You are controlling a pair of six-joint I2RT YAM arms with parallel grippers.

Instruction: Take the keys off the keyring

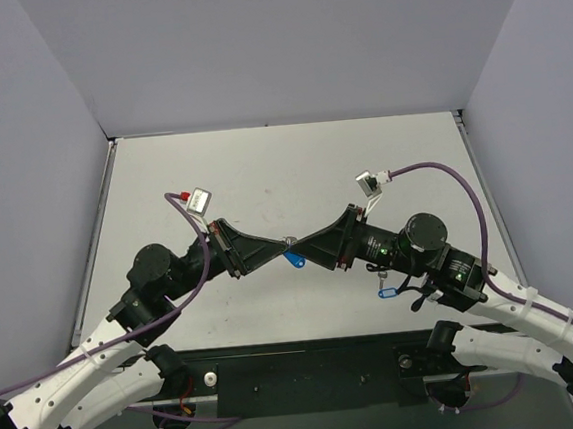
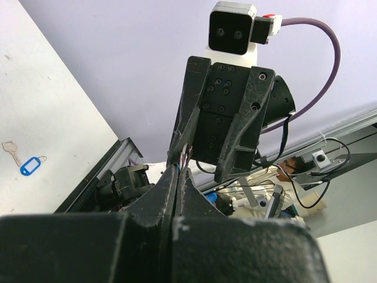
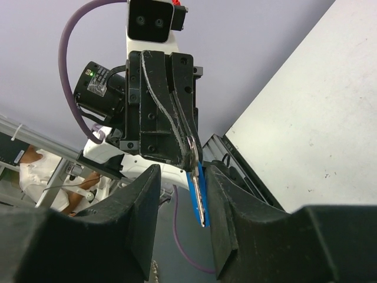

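Well clear of table (image 1: pixel 262 166) edges, left gripper (image 1: pixel 281 243) pinches the keyring (image 1: pixel 293 259); right gripper (image 1: pixel 302 244) gapes.

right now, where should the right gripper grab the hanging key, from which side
Grip the key by its free lower end, head-on toward the left gripper: it hangs from those shut fingers beside the keyring's blue tag, inside the open right gripper.

Robot lab enclosure, plain grey walls (image 1: pixel 282 44), white table (image 1: pixel 262 166), camera cables (image 1: pixel 443 171)

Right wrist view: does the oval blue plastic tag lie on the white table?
No, the oval blue plastic tag hangs in the air below the shut tips of the left gripper.
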